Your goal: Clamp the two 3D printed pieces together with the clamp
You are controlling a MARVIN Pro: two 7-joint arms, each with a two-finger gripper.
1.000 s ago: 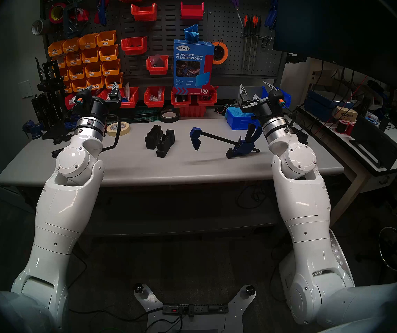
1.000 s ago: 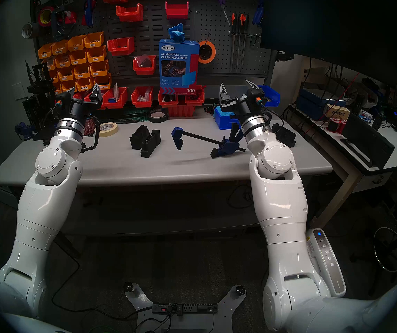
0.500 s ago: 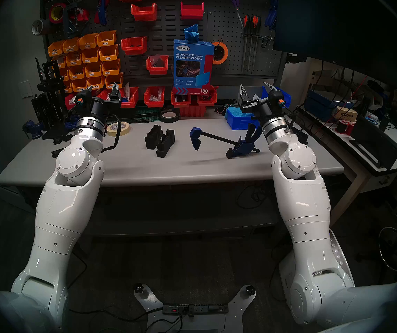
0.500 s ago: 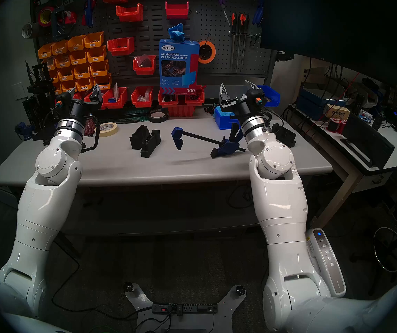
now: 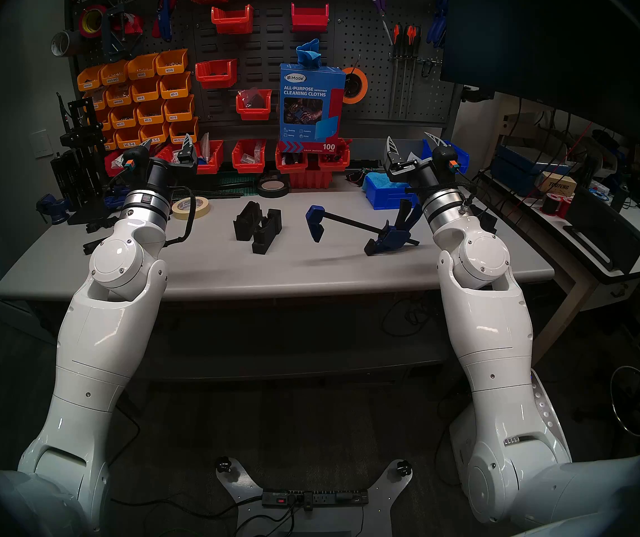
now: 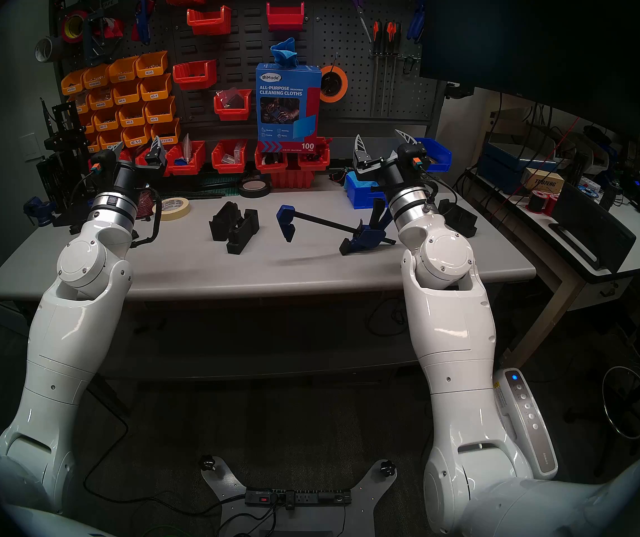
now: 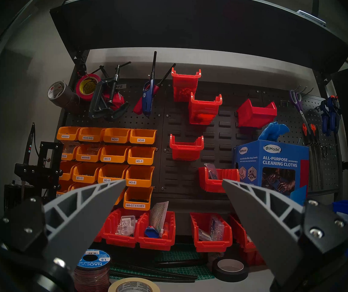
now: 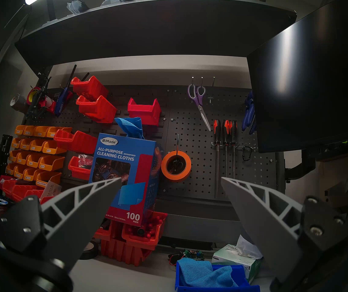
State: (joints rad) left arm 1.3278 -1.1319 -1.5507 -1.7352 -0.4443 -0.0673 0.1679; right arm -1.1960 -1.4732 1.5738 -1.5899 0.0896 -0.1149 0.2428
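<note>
both claws are spread wide and hold nothing. left claw (image 5: 168, 141) is raised above the left part of the table (image 5: 310, 269), tilted up toward the wall of bins, and its two grey fingers (image 7: 84, 209) stand far apart in the left wrist view, with orange bins (image 7: 114, 154) and red bins (image 7: 204, 108) seen between them. right claw (image 5: 414, 139) is raised over the right part of the table in the same tilted way; in the right wrist view its fingers (image 8: 82, 203) are wide apart, with the blue box of cleaning cloths (image 8: 124, 169) and an orange tape roll (image 8: 176, 166) behind.

below and between the two arms, the two black printed pieces (image 5: 258, 228) sit on the table close together, side by side, a little left of the middle. just to their right lies the clamp (image 5: 361, 230), its blue fixed end (image 5: 315, 222) near the pieces and its blue sliding body with black handle (image 5: 392, 236) near the right wrist. neither claw touches them. a cream tape roll (image 5: 191, 207) lies beside the left wrist, and a blue tray with a cloth (image 5: 382, 191) stands behind the clamp.
</note>
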